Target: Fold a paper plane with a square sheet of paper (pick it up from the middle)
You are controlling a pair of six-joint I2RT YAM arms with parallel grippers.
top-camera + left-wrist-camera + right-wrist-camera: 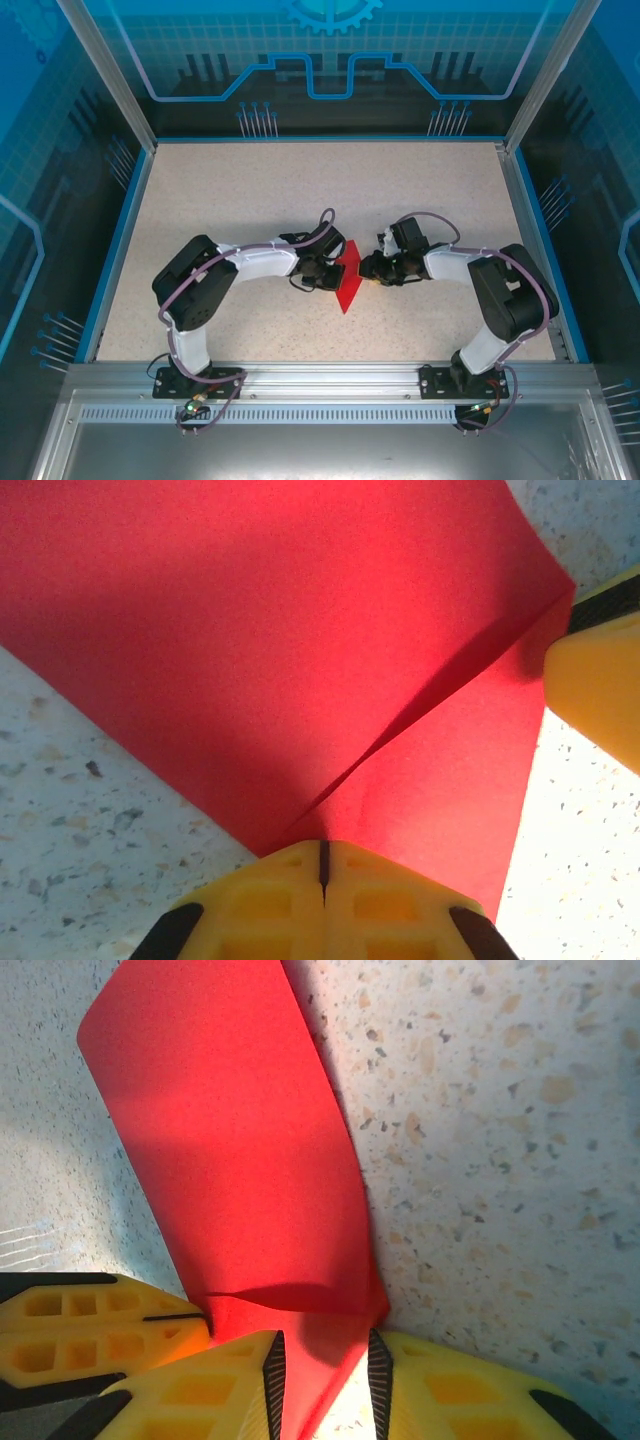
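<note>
Left end effector [322, 858] pinching square sheet of paper [280, 630]; right end effector [325, 1350] slightly spread around it.

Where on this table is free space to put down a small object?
The far half of the table, up to the back rail, is bare; so is the near strip between the two bases. Crowded: the centre, where the left gripper and right gripper meet on the red paper.
</note>
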